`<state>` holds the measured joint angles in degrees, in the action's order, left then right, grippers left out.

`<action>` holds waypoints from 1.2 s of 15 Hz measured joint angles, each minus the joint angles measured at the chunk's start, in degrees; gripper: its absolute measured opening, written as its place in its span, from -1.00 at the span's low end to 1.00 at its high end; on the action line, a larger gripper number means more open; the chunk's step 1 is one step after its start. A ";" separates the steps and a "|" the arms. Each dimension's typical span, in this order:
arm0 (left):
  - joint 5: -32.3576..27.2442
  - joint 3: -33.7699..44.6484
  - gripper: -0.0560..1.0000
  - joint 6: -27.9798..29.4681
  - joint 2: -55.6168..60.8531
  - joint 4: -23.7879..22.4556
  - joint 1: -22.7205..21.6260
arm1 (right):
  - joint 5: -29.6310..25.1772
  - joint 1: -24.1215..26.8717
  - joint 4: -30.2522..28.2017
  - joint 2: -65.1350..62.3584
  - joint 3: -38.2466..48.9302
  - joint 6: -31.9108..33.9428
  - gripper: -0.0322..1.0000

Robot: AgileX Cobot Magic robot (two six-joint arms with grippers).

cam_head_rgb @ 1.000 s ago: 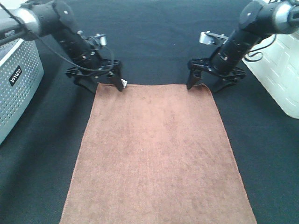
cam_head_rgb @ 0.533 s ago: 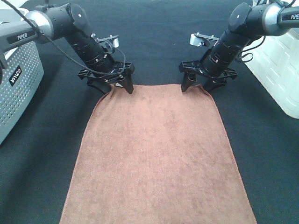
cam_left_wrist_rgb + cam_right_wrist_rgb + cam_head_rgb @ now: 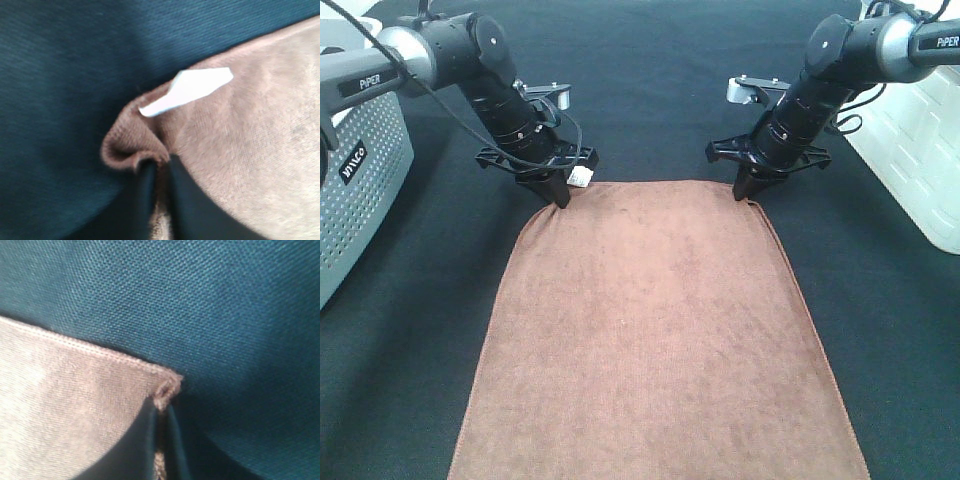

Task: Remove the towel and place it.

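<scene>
The reddish-brown towel (image 3: 655,330) lies flat on the dark cloth, reaching from the middle to the near edge. My left gripper (image 3: 561,193) is shut on its far left corner, where the cloth bunches into a fold (image 3: 131,145) beside the white tag (image 3: 192,89). My right gripper (image 3: 748,190) is shut on the far right corner (image 3: 165,390), pinching the hem between its fingers. Both corners stay low, at table level.
A grey perforated basket (image 3: 355,175) stands at the left edge. A white brick-patterned box (image 3: 920,150) sits at the right edge. Dark cloth (image 3: 650,80) covers the table all round the towel.
Both grippers came down onto the towel's far corners and went from open to shut, each pinching its corner. The left corner has bunched slightly.
</scene>
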<state>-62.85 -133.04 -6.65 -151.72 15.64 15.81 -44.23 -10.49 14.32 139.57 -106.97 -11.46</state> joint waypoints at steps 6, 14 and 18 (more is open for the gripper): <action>2.46 -0.52 -0.87 -0.11 0.63 -3.84 0.57 | 6.88 -0.46 -2.98 -1.60 0.06 0.00 -0.94; 18.28 -7.39 -0.87 -0.17 0.69 -9.74 0.52 | 20.11 -0.46 -4.93 -1.66 -7.05 0.00 -0.94; 28.53 -7.39 -0.87 -0.17 0.57 -10.89 0.52 | 25.84 -0.46 -4.93 -0.63 -8.42 0.00 -0.94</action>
<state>-34.32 -140.43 -6.82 -151.15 4.76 16.33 -18.39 -10.94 9.40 138.94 -115.39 -11.46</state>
